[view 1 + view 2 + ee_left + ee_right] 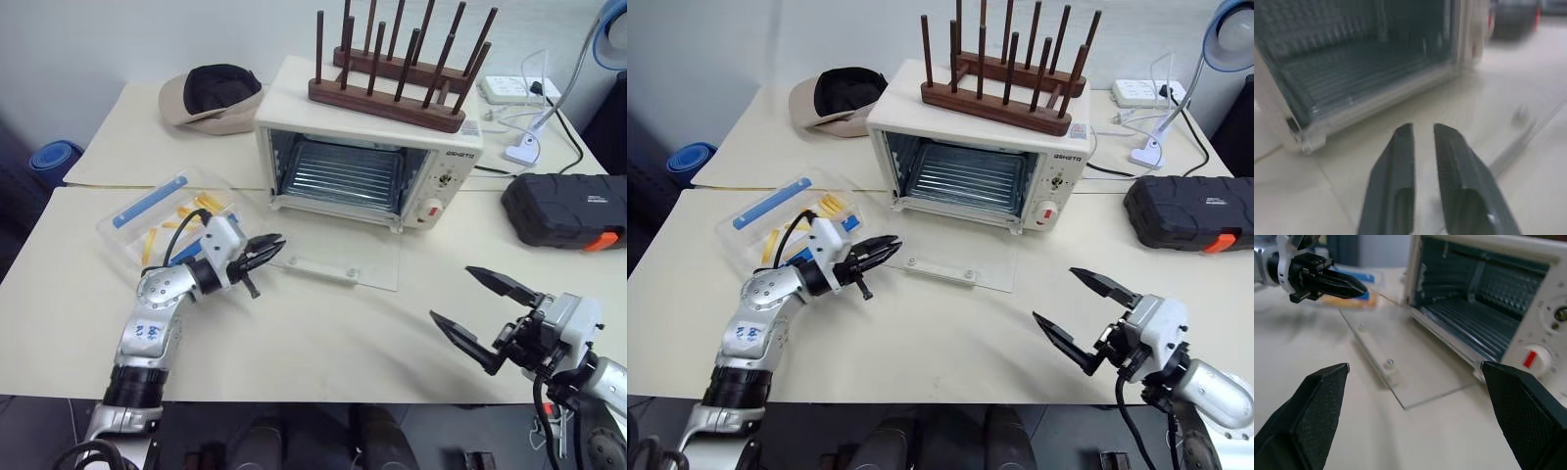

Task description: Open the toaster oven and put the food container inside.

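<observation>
Cream table (pixel 323 343), head view: toaster oven (pixel 367 157) at 12 o'clock, cream-white, glass door (pixel 338 257) dropped flat, wire rack visible. Food container (pixel 162 220), clear with blue clips, at 9 o'clock near table edge. Bare tabletop between grippers.
Left wrist: left gripper (pixel 1422 132) fingers slightly apart, empty, facing oven mouth.
Right wrist: right gripper (pixel 1415 377) fingers wide apart, empty, before door.

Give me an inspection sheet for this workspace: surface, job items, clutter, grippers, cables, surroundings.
Surface: cream table.
Job's things: toaster oven, glass door down flat, rack bare; food container on table left of it.
Clutter: wooden peg rack atop oven, cap, black case.
Grippers: left gripper slightly parted near door edge, holding nothing; right gripper wide open, holding nothing.
Cables: power strip with white leads.
Surroundings: white wall behind.
</observation>
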Robot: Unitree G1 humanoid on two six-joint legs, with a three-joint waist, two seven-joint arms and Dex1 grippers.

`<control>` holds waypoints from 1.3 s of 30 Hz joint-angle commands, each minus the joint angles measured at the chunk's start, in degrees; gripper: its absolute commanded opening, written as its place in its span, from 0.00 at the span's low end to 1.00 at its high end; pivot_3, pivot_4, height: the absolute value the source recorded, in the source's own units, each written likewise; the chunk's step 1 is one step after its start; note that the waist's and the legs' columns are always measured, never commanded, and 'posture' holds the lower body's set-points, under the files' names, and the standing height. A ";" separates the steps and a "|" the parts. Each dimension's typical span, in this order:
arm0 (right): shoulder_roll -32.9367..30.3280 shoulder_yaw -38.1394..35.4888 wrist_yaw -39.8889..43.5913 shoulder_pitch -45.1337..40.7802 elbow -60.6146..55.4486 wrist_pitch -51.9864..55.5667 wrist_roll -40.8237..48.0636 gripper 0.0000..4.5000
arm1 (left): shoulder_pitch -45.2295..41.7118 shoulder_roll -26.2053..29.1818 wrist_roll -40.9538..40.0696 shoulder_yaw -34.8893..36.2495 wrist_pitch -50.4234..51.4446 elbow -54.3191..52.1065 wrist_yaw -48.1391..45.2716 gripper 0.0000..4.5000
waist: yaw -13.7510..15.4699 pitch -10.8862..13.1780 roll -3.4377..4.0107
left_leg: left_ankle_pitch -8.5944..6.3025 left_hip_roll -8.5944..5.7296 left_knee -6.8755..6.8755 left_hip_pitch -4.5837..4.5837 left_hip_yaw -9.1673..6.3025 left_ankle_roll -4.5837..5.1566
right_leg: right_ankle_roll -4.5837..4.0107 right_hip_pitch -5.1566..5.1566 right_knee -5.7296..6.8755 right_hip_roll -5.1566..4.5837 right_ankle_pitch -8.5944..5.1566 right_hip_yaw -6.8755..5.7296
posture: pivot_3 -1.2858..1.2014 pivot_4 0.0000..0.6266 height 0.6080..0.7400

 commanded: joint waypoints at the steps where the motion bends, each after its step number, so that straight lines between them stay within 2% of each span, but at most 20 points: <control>1: 0.16 4.99 3.49 -5.54 1.31 -3.47 -0.49 1.00 | 8.17 4.16 -13.70 18.28 11.04 -10.60 7.37 0.45 | -0.83 -0.02 0.04 | -0.01 0.06 -0.09 0.13 0.08 -0.02 | -0.02 0.00 0.01 0.07 -0.01 0.10 | 0.52 0.24 1.00; 3: 1.31 8.93 4.31 -10.54 2.91 -3.78 -0.78 1.00 | 15.07 7.44 -19.54 29.91 16.86 -12.38 9.84 0.58 | -1.00 -0.02 0.04 | -0.06 0.12 -0.22 0.30 0.14 -0.01 | -0.10 0.07 0.02 0.13 -0.05 0.16 | 0.52 0.24 1.00; 7: 2.99 14.07 6.28 -17.50 6.32 -3.62 -0.41 1.00 | 26.44 11.57 -21.45 47.86 19.79 -7.86 10.98 0.82 | -0.91 -0.05 -0.11 | -0.23 0.36 -0.23 0.35 0.23 0.05 | -0.17 0.06 -0.01 0.47 -0.08 0.36 | 0.52 0.24 1.00; 10: 3.02 16.03 8.23 -20.50 8.40 -3.20 0.25 1.00 | 35.58 13.46 -20.56 54.04 23.26 -3.36 9.70 0.99 | -0.40 -0.08 -0.15 | -0.33 0.42 -0.21 0.34 0.20 0.09 | -0.23 0.11 -0.12 0.58 -0.10 0.35 | 0.52 0.24 1.00; 13: 3.29 16.55 8.61 -23.06 9.40 -3.59 0.23 1.00 | 39.88 14.59 -19.44 54.30 25.57 -2.63 10.75 0.99 | 0.55 -0.09 -0.19 | -0.48 0.41 -0.15 0.35 0.24 0.25 | -0.24 0.20 -0.28 0.57 -0.10 0.38 | 0.52 0.24 1.00; 16: 3.28 16.73 8.16 -24.75 10.17 -3.47 -0.13 1.00 | 37.34 17.13 -19.87 52.42 33.16 -3.76 17.71 0.99 | 0.85 -0.16 -0.30 | -0.56 0.46 -0.10 0.36 0.20 0.16 | -0.28 0.33 -0.35 0.57 -0.08 0.19 | 0.52 0.24 1.00; 19: 3.05 16.82 7.60 -25.46 10.72 -3.49 -0.85 1.00 | 27.22 20.80 -29.40 49.38 44.41 -5.07 23.95 0.99 | 1.31 -0.16 -0.30 | -0.56 0.55 -0.10 0.40 0.12 0.06 | -0.40 0.48 -0.35 0.60 -0.07 -0.14 | 0.52 0.24 1.00; 21: 2.93 16.96 7.15 -25.72 10.81 -3.33 -1.32 1.00 | 20.96 23.24 -31.33 46.54 53.17 -3.41 28.97 0.99 | 1.31 -0.17 -0.30 | -0.51 0.58 -0.09 0.40 -0.04 -0.05 | -0.49 0.55 -0.33 0.59 -0.03 -0.35 | 0.52 0.24 1.00; 23: 2.96 17.13 6.43 -25.81 10.49 -2.99 -1.64 1.00 | 14.90 24.81 -30.64 42.65 58.82 -1.42 33.20 0.99 | 0.65 -0.16 -0.28 | -0.52 0.58 -0.09 0.42 -0.12 -0.09 | -0.49 0.53 -0.30 0.59 -0.03 -0.34 | 0.52 0.24 1.00; 26: 3.09 17.63 5.66 -25.30 9.82 -2.98 -2.25 1.00 | 4.21 23.97 -29.09 37.83 64.50 2.20 38.62 0.99 | -0.08 -0.13 -0.23 | -0.49 0.60 -0.11 0.41 -0.22 -0.20 | -0.49 0.41 -0.23 0.65 -0.04 -0.26 | 0.52 0.24 1.00; 30: 3.48 18.17 3.92 -23.73 8.09 -2.90 -3.02 1.00 | -3.30 23.94 -22.63 30.17 65.99 8.07 41.44 0.99 | -1.01 -0.16 -0.27 | -0.34 0.66 -0.19 0.24 0.06 -0.49 | -0.49 0.03 0.04 0.73 -0.04 -0.08 | 0.52 0.24 1.00; 33: 3.81 18.39 2.33 -22.31 6.96 -2.84 -3.50 1.00 | -10.19 21.66 -19.16 27.06 65.10 14.76 42.37 0.99 | -1.06 -0.16 -0.27 | -0.32 0.67 -0.27 0.23 0.21 -0.51 | -0.49 -0.09 0.02 0.74 -0.03 0.01 | 0.52 0.24 1.00; 36: 4.04 18.57 1.20 -21.45 6.34 -2.89 -3.98 1.00 | -14.89 20.78 -15.88 26.45 64.53 20.54 42.86 0.86 | -1.11 -0.18 -0.31 | -0.32 0.67 -0.23 0.21 0.22 -0.52 | -0.49 -0.10 0.00 0.77 -0.03 0.03 | 0.52 0.24 1.00; 39: 4.14 18.43 0.11 -20.87 6.01 -3.16 -4.47 1.00 | -17.61 20.77 -13.45 26.56 63.64 24.67 42.46 0.66 | -1.09 -0.18 -0.31 | -0.31 0.69 -0.23 0.22 0.23 -0.53 | -0.49 -0.13 0.01 0.79 -0.03 0.05 | 0.52 0.24 1.00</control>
